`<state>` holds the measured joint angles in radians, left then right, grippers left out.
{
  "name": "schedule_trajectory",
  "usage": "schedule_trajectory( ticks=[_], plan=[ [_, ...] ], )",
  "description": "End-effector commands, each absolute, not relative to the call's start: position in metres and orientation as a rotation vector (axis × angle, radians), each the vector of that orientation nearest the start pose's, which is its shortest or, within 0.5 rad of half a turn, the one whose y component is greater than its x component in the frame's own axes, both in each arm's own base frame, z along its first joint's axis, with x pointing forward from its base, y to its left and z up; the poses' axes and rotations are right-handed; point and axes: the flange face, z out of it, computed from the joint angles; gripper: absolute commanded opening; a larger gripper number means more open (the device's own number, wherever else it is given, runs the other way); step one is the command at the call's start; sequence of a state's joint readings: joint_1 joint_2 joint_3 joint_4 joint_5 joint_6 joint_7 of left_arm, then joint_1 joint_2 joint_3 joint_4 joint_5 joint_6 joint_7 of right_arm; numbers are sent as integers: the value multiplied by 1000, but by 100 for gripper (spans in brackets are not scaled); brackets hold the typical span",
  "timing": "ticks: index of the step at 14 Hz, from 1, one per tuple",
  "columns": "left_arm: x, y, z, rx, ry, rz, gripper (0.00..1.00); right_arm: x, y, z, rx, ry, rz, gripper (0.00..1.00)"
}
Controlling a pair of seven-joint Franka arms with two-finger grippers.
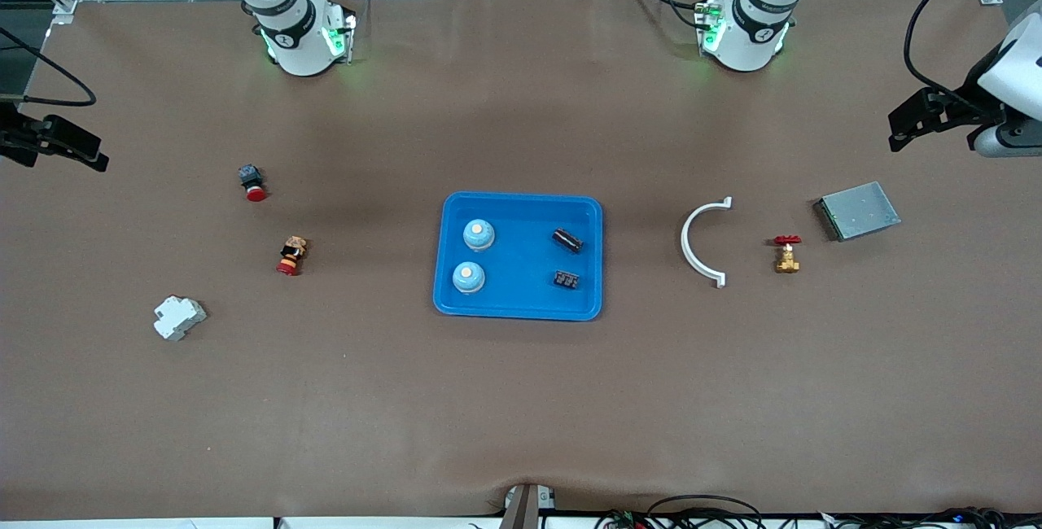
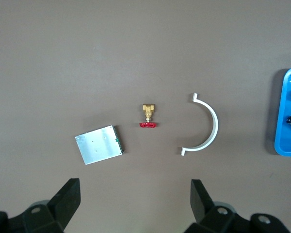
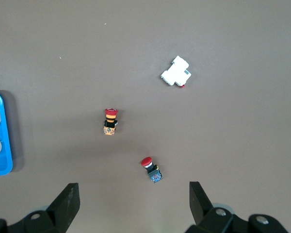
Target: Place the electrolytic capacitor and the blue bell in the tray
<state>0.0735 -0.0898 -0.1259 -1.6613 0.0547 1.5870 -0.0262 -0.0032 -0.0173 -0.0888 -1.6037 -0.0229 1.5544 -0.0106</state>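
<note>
The bright-blue tray [image 1: 521,268] lies mid-table. Two blue bells [image 1: 479,234] [image 1: 468,277] with white tops stand in it toward the right arm's end. A black cylindrical electrolytic capacitor [image 1: 567,239] and a second small black component [image 1: 566,278] lie in it toward the left arm's end. My left gripper [image 2: 135,194] hangs open and empty over bare table at the left arm's end, with the tray's rim [image 2: 286,111] at the edge of its view. My right gripper [image 3: 134,194] hangs open and empty over the right arm's end, apart from the tray [image 3: 2,141].
At the right arm's end lie a red-capped push button [image 1: 253,184], a second button with an orange body [image 1: 291,256] and a white breaker [image 1: 178,317]. At the left arm's end lie a white half-ring clamp [image 1: 704,242], a brass valve [image 1: 786,254] and a grey metal box [image 1: 857,211].
</note>
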Motion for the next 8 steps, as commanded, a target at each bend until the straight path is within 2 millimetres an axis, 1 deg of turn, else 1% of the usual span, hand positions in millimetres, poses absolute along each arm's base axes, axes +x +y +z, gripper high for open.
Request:
schedule_trajectory(
  ticks=[1,3,4,5,7,8],
  plan=[
    [519,-15,644,-3126,33,-71,100,546,-51,624,-3151,136,50,100],
    [520,-13,644,-3143,23,-71,100,543,-58,623,-3148,143,76,100],
    [521,-13,648,-3144,24,-83,100,539,-56,621,-3146,148,121,100],
    [522,-13,649,-3144,24,-88,100,539,-54,624,-3145,148,122,100],
    [523,-14,652,-3145,22,-98,100,540,-53,622,-3144,143,124,100],
    [527,-15,652,-3146,17,-98,100,540,-52,623,-3145,141,124,100]
  ],
)
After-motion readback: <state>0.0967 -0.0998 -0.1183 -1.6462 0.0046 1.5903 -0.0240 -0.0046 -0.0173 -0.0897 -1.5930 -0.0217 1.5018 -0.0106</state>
